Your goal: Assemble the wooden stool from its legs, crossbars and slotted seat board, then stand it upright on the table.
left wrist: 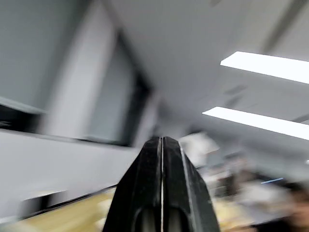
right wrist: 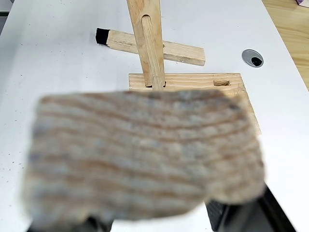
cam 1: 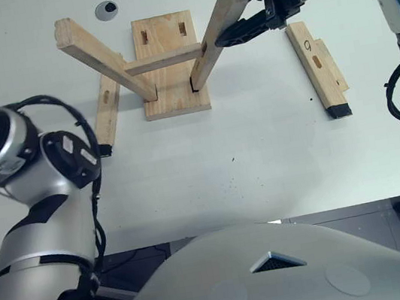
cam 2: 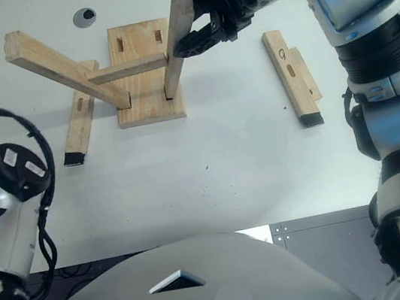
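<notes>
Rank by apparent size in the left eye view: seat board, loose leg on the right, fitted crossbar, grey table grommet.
1. seat board
2. loose leg
3. crossbar: it is raised towards the camera, so its true size is less sure
4. grey grommet

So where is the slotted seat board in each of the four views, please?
Left eye view: seat board flat, upper centre, under two standing legs.
Right eye view: seat board upper left of centre.
Left wrist view: ceiling lights past the shut left gripper instead.
Right wrist view: seat board behind the blurred leg end.
Shared landmark: round grey table hole.
</notes>
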Controlling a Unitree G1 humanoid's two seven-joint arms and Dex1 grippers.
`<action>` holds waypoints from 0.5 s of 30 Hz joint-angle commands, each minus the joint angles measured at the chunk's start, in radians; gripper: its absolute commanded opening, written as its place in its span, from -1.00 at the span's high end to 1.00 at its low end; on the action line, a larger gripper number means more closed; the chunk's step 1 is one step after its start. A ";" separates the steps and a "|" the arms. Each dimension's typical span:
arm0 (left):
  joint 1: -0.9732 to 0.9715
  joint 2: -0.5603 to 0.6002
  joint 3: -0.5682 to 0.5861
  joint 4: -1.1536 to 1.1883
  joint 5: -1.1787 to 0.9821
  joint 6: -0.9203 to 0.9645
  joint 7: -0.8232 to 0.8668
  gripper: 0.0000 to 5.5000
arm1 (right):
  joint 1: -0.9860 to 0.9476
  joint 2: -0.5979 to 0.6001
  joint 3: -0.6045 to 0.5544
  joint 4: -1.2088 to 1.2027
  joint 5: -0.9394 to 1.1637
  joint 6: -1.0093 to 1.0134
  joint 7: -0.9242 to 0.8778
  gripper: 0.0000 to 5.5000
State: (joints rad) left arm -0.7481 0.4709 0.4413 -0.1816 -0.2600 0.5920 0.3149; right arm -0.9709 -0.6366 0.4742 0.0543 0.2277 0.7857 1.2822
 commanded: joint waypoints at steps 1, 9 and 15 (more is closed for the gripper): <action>0.197 -0.077 -0.194 0.265 0.151 -0.033 -0.025 1.00 | 0.046 0.044 0.111 0.075 -0.012 0.020 0.076 0.26; 0.160 -0.258 -0.359 0.494 0.237 -0.132 -0.065 1.00 | -0.032 0.117 0.206 0.226 -0.073 -0.064 0.169 0.26; 0.139 -0.354 -0.405 0.472 0.257 -0.125 -0.067 1.00 | -0.084 0.228 0.255 0.204 -0.092 -0.068 0.190 0.26</action>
State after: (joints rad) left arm -0.5588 0.2130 0.1007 0.3087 -0.0175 0.4707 0.2515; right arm -1.1382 -0.5612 0.5948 0.2667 0.1199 0.6927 1.4370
